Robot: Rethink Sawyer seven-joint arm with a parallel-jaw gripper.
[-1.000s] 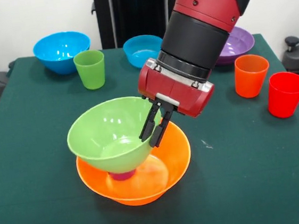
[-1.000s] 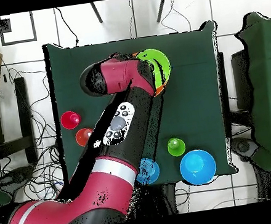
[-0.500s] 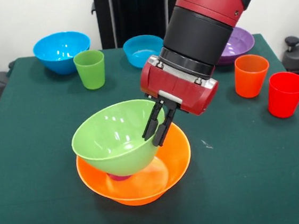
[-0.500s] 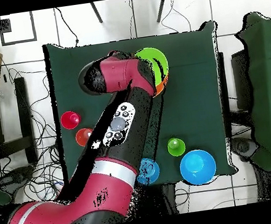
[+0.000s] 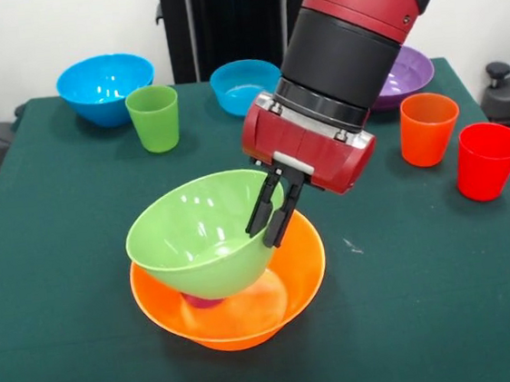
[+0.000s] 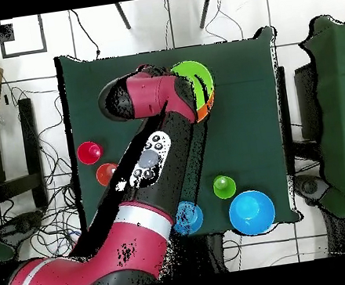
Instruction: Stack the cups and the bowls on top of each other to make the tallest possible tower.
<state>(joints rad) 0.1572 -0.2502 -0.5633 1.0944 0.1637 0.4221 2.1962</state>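
Your claw (image 5: pixel 275 214) is pinched shut on the rim of the green bowl (image 5: pixel 201 238). The green bowl sits tilted on a pink cup (image 5: pixel 202 299) inside the orange bowl (image 5: pixel 288 283) on the desk (image 5: pixel 72 356).

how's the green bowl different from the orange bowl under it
The green bowl is lime and tilted, its opening leaning toward the camera; the orange bowl sits level on the table. The green bowl is raised on a pink cup and gripped at its rim by the gripper; the orange bowl rests free. The orange bowl looks somewhat wider. Both are round, glossy and open upward.
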